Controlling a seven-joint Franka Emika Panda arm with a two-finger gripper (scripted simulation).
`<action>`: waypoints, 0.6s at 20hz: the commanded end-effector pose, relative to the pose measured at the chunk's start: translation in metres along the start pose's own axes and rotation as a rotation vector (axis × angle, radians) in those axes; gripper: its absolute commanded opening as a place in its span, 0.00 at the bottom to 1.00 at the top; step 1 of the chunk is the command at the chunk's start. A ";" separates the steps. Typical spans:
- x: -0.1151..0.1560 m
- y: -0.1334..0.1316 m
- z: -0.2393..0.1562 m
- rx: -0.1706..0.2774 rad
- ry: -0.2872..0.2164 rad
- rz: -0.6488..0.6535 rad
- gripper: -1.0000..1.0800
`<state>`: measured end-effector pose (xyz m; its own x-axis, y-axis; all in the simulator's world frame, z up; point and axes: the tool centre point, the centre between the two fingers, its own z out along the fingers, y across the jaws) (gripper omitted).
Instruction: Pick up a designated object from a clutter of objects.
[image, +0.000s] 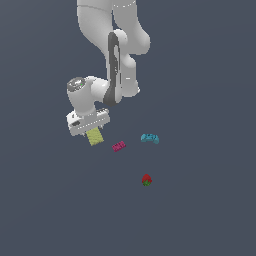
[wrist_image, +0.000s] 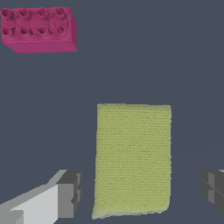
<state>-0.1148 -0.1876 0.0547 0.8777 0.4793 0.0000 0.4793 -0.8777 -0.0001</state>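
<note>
Yellow-green pad (wrist_image: 132, 159) — approach step: pincer (wrist_image: 142, 192) fingers apart, straddling it without contact; next, lower and close.

You see: speckled yellow-green pad (wrist_image: 132, 159), magenta studded brick (wrist_image: 39, 29), cyan curved piece (image: 149, 138), red strawberry (image: 146, 180) with green leaves, white arm (image: 112, 50).

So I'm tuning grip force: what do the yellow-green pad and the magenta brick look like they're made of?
The yellow-green pad looks like a soft, matte sponge or foam: fine speckled grain, slightly rounded corners, though a render leaves that open. The magenta brick looks like hard molded plastic: smooth faces, crisp edges, two rows of studs. The gripper straddles the pad, fingers apart.
</note>
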 end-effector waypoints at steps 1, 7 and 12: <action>0.000 0.000 0.007 0.000 0.000 -0.001 0.96; -0.001 -0.001 0.033 0.000 0.000 -0.002 0.96; -0.001 -0.001 0.044 0.000 0.000 -0.003 0.96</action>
<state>-0.1158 -0.1881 0.0141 0.8768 0.4808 0.0005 0.4808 -0.8768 0.0009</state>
